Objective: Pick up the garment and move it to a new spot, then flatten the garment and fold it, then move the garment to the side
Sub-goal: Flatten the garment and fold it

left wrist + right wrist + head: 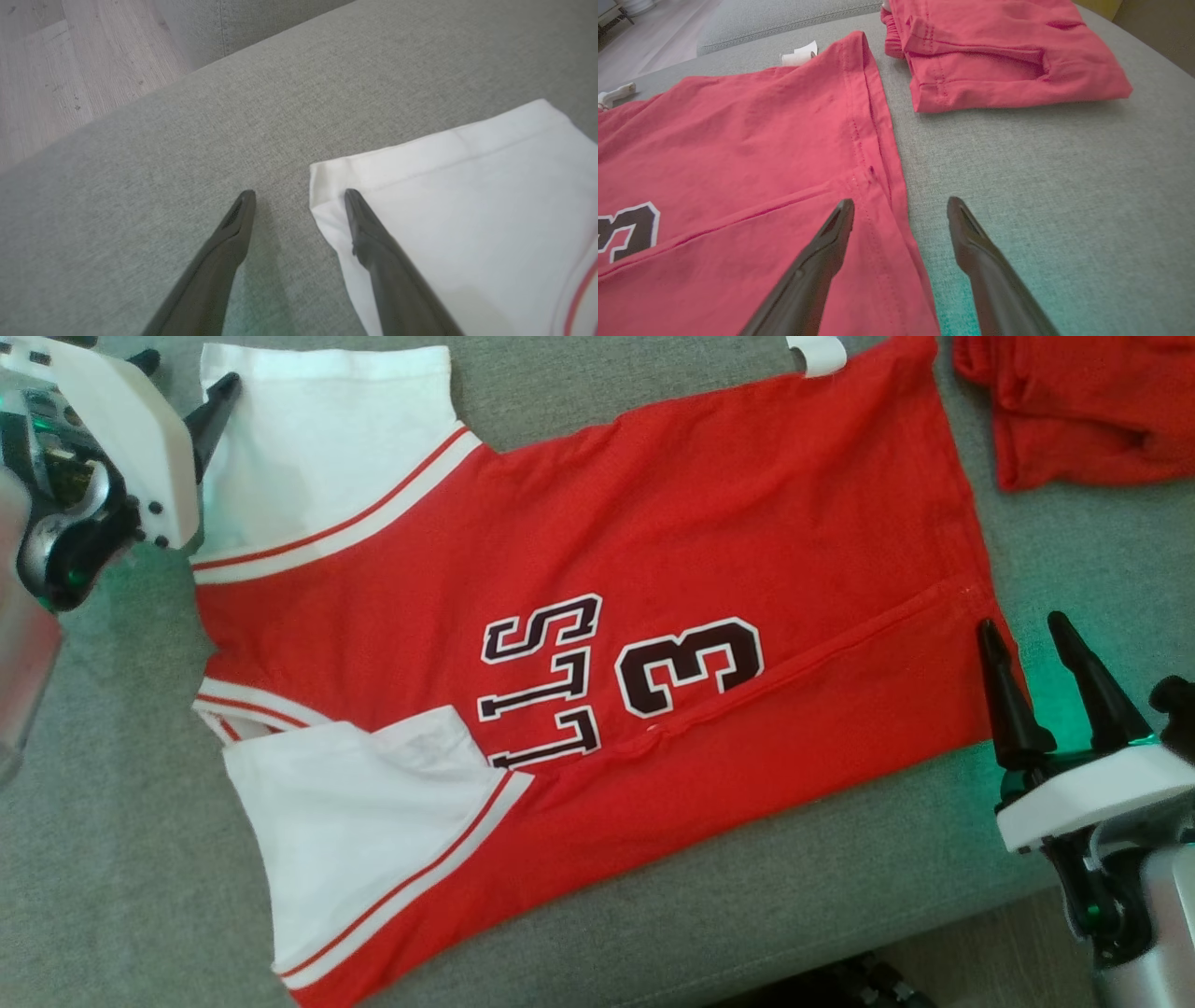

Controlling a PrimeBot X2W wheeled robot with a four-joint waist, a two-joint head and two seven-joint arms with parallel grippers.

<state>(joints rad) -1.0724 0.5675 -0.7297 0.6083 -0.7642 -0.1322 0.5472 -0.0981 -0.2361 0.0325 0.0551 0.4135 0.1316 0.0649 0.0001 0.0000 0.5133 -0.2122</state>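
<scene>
**Jersey laid out, one long fold apparently in, most folding left**

The jersey [597, 569] lies spread on the grey sofa [840, 877], its hem end just beside the folded red pile [1074, 411] with a strip of bare sofa between them. It looks largely flat. A long ridge runs from the number print toward the hem, and the lettering is cut off along it. I judge that the long edge farther from the pile has been turned over once.

The right gripper [1024, 627] has its jaws wide apart at the hem end nearest the pile, one finger over red cloth and one over bare sofa. They hold nothing.

The left gripper [299, 196] is at the end farthest from the pile. Its jaws are also apart and empty, one finger over the corner of a white sleeve [317, 448].

Placing and flattening look done. The further folds and the move to the side are not yet done.
</scene>
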